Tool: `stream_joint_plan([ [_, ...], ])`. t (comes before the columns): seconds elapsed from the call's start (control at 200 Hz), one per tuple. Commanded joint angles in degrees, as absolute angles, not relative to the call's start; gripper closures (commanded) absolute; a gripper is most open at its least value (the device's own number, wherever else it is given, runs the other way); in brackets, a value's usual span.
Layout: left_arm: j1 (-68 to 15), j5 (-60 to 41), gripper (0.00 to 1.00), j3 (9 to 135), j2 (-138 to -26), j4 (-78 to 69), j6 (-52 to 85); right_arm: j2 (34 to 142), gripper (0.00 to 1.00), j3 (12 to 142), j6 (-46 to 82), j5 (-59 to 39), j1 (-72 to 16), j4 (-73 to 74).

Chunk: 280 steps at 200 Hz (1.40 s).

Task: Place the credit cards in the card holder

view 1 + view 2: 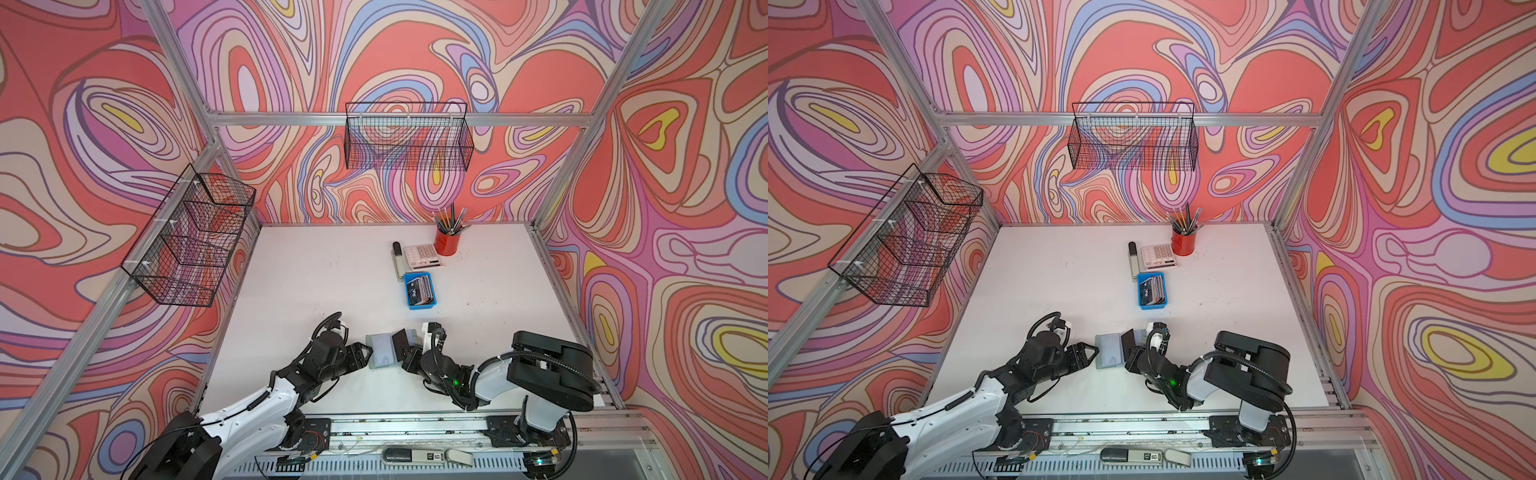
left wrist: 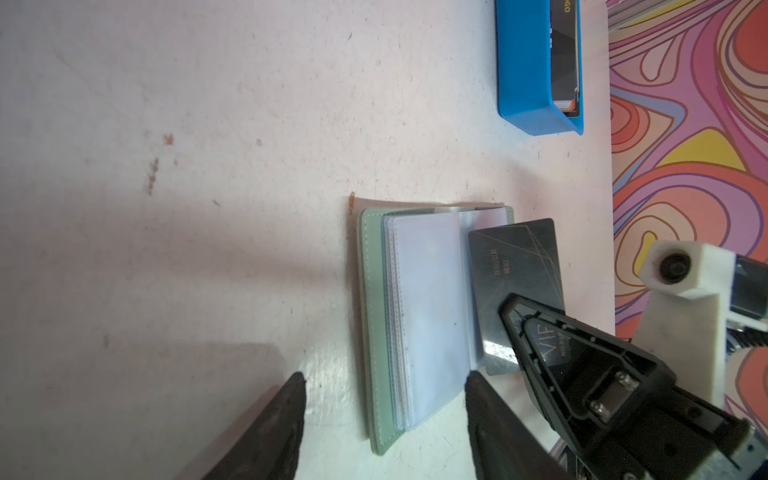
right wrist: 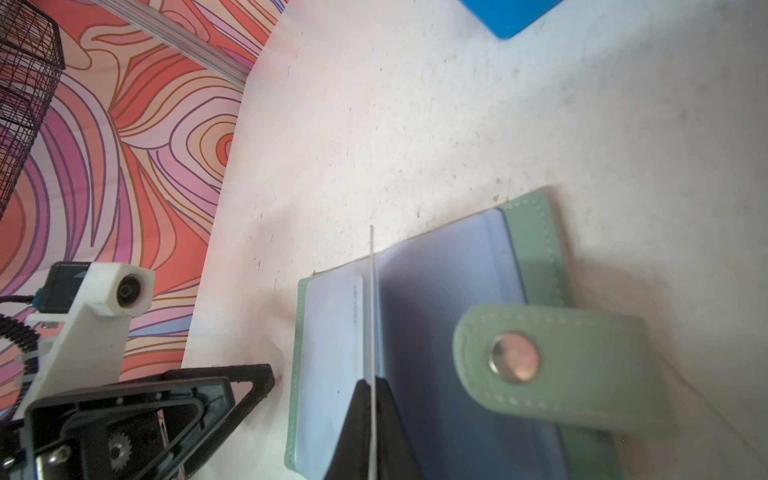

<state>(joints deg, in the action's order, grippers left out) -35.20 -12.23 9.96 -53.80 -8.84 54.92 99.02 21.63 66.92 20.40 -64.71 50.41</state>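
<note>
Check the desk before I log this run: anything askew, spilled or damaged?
Nothing spilled or damaged. One oddity: the snap tab of the open card holder curls up over its clear sleeves, beside the dark card pinched on edge by the right gripper.

The white, speckled surface [image 1: 311,291] carries an open sage-green card holder [image 1: 380,353], which lies flat between the left tool [image 1: 370,353] and the right tool [image 1: 406,351]. Beyond both tools, well apart from them, sits a blue tray [image 1: 424,306]. Farther still are a white calculator [image 1: 422,253], a grey bar with a dark cap [image 1: 397,259] just beside it, and a red cup [image 1: 448,245].
</note>
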Motion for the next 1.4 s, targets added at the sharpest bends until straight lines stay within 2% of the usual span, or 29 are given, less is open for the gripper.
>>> stream_joint_plan([
  [0.0,-35.0,-12.7,0.37,9.9,-54.5,-10.8,55.8,100.4,1.0,21.3,68.4,21.1,-65.1,52.8],
  [0.401,-34.9,-13.1,0.37,10.2,-56.5,-12.1,55.9,104.0,1.0,22.3,68.3,19.1,-65.1,55.4],
  [0.621,-35.0,-13.4,0.37,10.4,-58.0,-13.0,56.0,103.3,1.0,20.3,67.2,19.2,-65.1,60.5],
  [0.826,-35.0,-13.6,0.37,10.8,-59.1,-13.4,56.0,101.7,1.0,21.0,66.3,19.6,-65.2,58.2],
  [1.397,-35.0,-14.0,0.38,11.0,-60.1,-13.9,56.0,109.0,1.0,23.6,67.8,16.4,-65.1,61.8],
])
